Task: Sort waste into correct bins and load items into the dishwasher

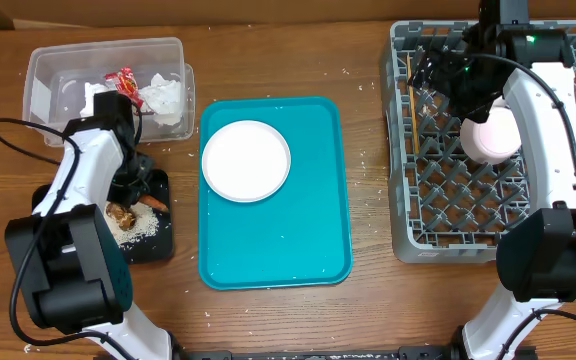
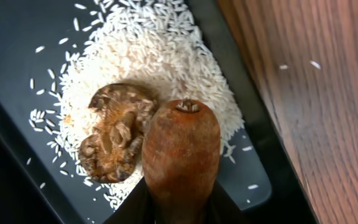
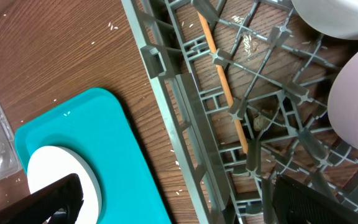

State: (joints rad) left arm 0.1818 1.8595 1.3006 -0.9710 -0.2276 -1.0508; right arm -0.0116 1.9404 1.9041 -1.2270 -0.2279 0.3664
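My left gripper (image 2: 180, 205) is shut on the brown-orange food stick (image 2: 182, 149) and holds it low over the black tray (image 2: 17, 37). The stick's tip hangs beside a brown food lump (image 2: 114, 134) lying on a heap of white rice (image 2: 160, 56). From above, the left gripper (image 1: 128, 185) is over that tray (image 1: 158, 245). My right gripper (image 1: 428, 75) stands open and empty above the left back edge of the grey dish rack (image 1: 408, 200). A thin wooden stick (image 3: 225, 93) lies in the rack (image 3: 185, 106). The small white plate (image 1: 246, 160) sits on the teal tray (image 1: 308, 230).
The clear tub (image 1: 48, 70) at the back left holds white napkins (image 1: 168, 100) and a red-and-silver wrapper (image 1: 126, 80). White dishes (image 1: 488, 135) stand in the rack under my right arm. Rice grains are scattered on the wood between teal tray and rack.
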